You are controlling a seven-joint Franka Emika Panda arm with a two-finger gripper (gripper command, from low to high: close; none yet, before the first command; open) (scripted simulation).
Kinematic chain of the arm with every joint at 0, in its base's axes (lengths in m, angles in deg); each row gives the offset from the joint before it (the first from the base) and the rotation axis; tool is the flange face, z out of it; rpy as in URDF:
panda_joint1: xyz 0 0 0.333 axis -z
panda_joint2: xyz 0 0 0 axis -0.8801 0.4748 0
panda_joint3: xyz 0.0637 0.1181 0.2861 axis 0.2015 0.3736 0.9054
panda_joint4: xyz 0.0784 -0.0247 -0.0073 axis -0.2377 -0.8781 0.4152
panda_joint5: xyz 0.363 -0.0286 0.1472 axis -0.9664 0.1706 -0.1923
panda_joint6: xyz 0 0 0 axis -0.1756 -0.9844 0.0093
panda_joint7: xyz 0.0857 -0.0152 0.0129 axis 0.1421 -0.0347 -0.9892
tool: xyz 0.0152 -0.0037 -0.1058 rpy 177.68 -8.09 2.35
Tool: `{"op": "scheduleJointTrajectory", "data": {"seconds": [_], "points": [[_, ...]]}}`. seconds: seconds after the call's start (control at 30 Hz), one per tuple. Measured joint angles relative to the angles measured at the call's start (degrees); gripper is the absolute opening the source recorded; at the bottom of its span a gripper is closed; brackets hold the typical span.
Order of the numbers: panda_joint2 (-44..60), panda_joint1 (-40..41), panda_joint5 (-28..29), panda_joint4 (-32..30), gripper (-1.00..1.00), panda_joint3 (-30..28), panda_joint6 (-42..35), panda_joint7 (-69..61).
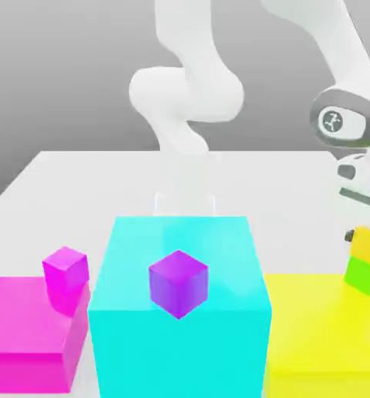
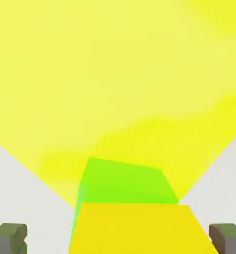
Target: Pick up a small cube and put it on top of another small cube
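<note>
The small yellow-orange cube (image 1: 369, 243) rests on top of the small bright green cube (image 1: 364, 274), and both stand on the big yellow block (image 1: 312, 334) at the exterior view's right. My gripper (image 1: 364, 230) hangs right over the stack. In the hand view its fingertips (image 2: 10, 238) stand wide on either side of the yellow-orange cube (image 2: 135, 228), with a visible gap, so it is open and holds nothing. The green cube (image 2: 125, 181) shows just beyond it on the yellow block (image 2: 115, 74).
A big cyan block (image 1: 180, 311) with a small purple cube (image 1: 178, 283) on it stands in the middle. A flat magenta block (image 1: 33, 330) carrying a small magenta cube (image 1: 65, 274) lies at the exterior view's left. White table (image 1: 102, 179) stretches behind.
</note>
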Motion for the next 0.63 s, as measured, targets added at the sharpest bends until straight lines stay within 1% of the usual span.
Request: {"op": "scheduleJointTrajectory", "data": {"seconds": [0.17,0.33,0.47,0.63], "points": [[-3.8,-0.2,-6.9,0.4,1.00,0.7,-2.3,-5.0],[-8.0,-1.7,-13.2,1.0,1.00,-0.4,-5.1,-9.5],[-11.3,-3.1,-16.9,1.6,1.00,-1.8,-7.5,-12.3],[-15.1,-4.9,-20.1,2.2,1.00,-3.9,-10.5,-14.7]]}}
